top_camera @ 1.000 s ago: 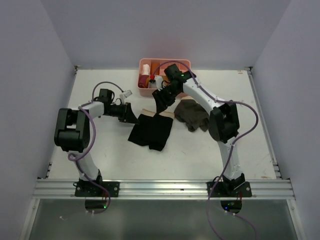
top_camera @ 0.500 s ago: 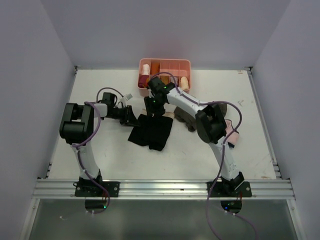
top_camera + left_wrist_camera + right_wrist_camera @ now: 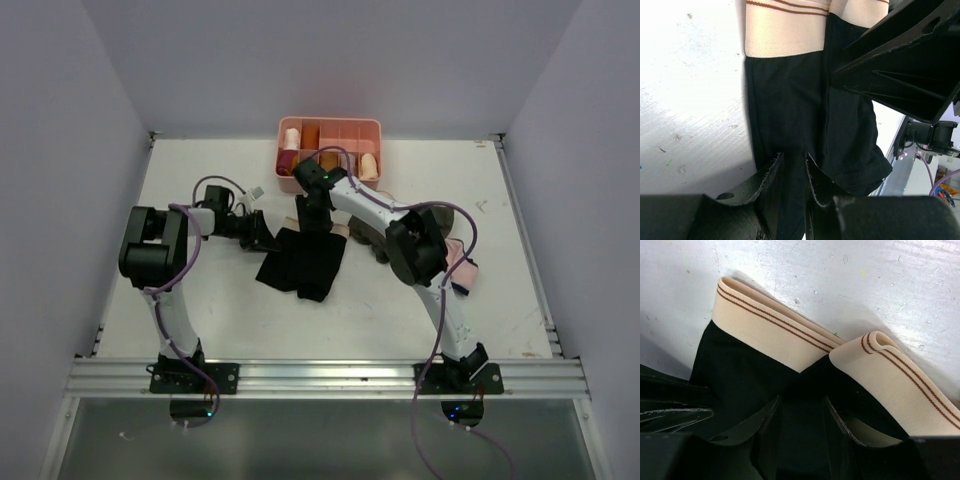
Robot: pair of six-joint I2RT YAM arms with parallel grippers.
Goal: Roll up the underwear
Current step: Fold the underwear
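Observation:
The underwear (image 3: 305, 265) is black with a beige waistband and lies flat at mid-table. My left gripper (image 3: 262, 236) is at its left edge. In the left wrist view (image 3: 794, 157) its jaws stand narrowly apart with black cloth (image 3: 785, 100) pinched between them. My right gripper (image 3: 312, 218) is low at the waistband end. In the right wrist view (image 3: 801, 402) its jaws are still open over black cloth (image 3: 750, 375) just below the waistband (image 3: 765, 327), which is folded into two flaps. The right gripper's body fills the upper right of the left wrist view (image 3: 900, 60).
A pink divided bin (image 3: 330, 127) with several rolled garments stands at the back. An olive-brown garment (image 3: 368, 238) lies just right of the underwear, partly under the right arm. A pale pink garment (image 3: 462, 265) lies further right.
My right gripper has come down and left from hovering open above the underwear to sit low at the waistband. The underwear lies as it did before. The left gripper has shifted slightly.

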